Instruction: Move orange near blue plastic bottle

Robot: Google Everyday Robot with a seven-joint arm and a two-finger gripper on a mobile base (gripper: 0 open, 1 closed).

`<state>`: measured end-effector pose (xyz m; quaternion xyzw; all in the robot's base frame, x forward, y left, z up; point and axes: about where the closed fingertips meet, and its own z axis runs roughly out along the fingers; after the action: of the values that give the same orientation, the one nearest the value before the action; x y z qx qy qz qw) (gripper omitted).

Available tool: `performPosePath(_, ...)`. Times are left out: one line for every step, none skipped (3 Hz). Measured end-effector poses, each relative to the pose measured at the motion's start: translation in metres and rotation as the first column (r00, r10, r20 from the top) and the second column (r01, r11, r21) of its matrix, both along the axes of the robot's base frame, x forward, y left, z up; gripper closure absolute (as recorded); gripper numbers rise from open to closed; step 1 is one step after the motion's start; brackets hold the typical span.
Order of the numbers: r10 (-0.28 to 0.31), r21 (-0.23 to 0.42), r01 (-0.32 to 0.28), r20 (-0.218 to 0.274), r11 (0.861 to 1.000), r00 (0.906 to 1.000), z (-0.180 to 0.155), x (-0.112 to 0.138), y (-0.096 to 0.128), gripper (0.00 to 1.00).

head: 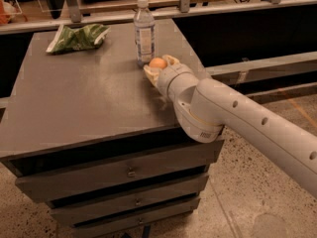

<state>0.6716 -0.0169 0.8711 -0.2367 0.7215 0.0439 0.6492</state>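
Clamping orange [158,62], gripper [160,66] sits just beside blue plastic bottle [144,31], over cabinet [74,98].

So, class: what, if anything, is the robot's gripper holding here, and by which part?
The gripper holds the orange by its sides, one finger on each side, low over the cabinet top beside the blue plastic bottle.
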Motion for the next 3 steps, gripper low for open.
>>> performPosePath(0.018, 0.000, -0.018, -0.001, 1.000, 0.9998, -0.001, 0.011, 0.004, 1.00)
performPosePath(0.036, 0.001, -0.036, -0.009, 0.999, 0.9993, -0.004, 0.019, 0.007, 1.00)
performPosePath(0.038, 0.001, -0.038, -0.016, 0.999, 0.9991, -0.008, 0.027, 0.010, 0.82)
